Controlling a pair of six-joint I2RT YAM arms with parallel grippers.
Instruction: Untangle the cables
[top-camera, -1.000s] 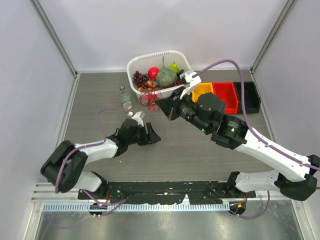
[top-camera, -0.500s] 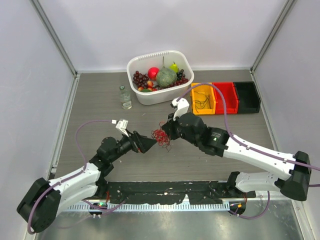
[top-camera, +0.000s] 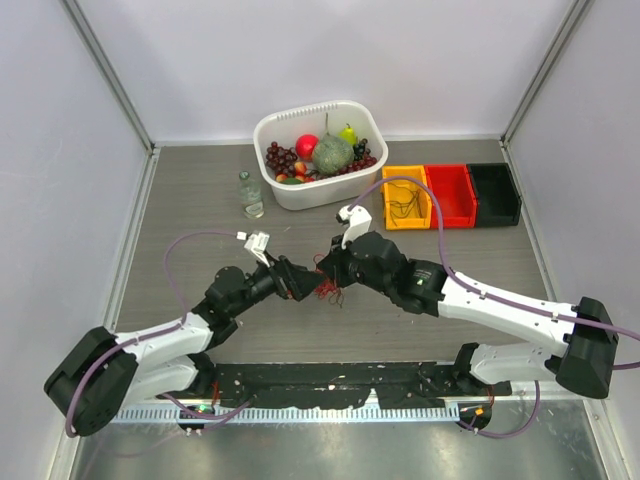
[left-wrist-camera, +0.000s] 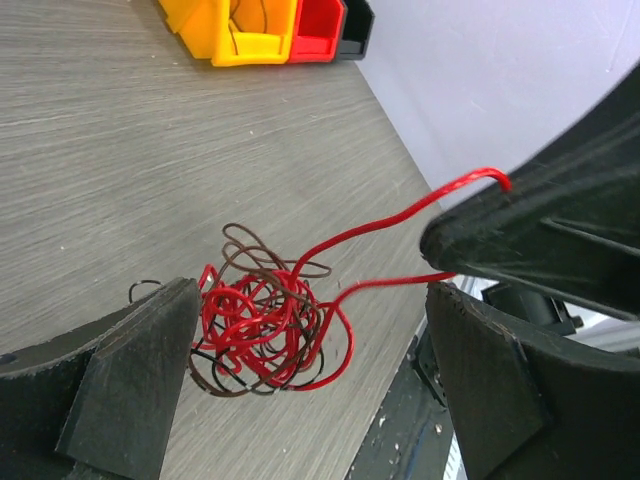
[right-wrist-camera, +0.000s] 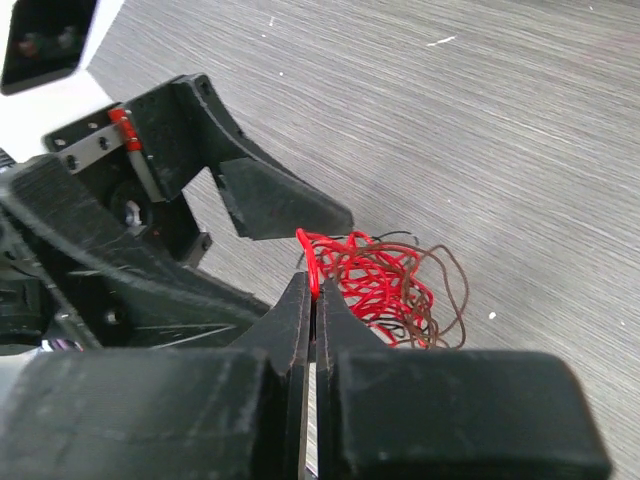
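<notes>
**Red and black hair-thin cables (left-wrist-camera: 262, 335): get a second hold before you pull**

The cables form one small knotted ball above the middle of the grey wood-grain counter (top-camera: 200, 200), between your two arms. These views show that the ball hangs clear of the surface. Your right pincer (right-wrist-camera: 312, 290) is pressed together on a single red strand that runs up out of the ball. Your left pincer (left-wrist-camera: 310, 335) is spread wide, with one finger on either side of the ball, and it holds nothing.

The step in hand looks like the left-side grasp. Do not clamp the whole ball, since that would likely lock the loops tighter. Aim for one outer loop instead, ideally a dark one on the side away from the held red strand, and close on that alone.

Then draw the two pincers apart slowly, low over the counter, and watch whether the knot loosens or cinches. If it cinches, ease off and pick another loop. Wire this fine will probably slip between flat fingers, so close fully and keep the pull gentle.
</notes>
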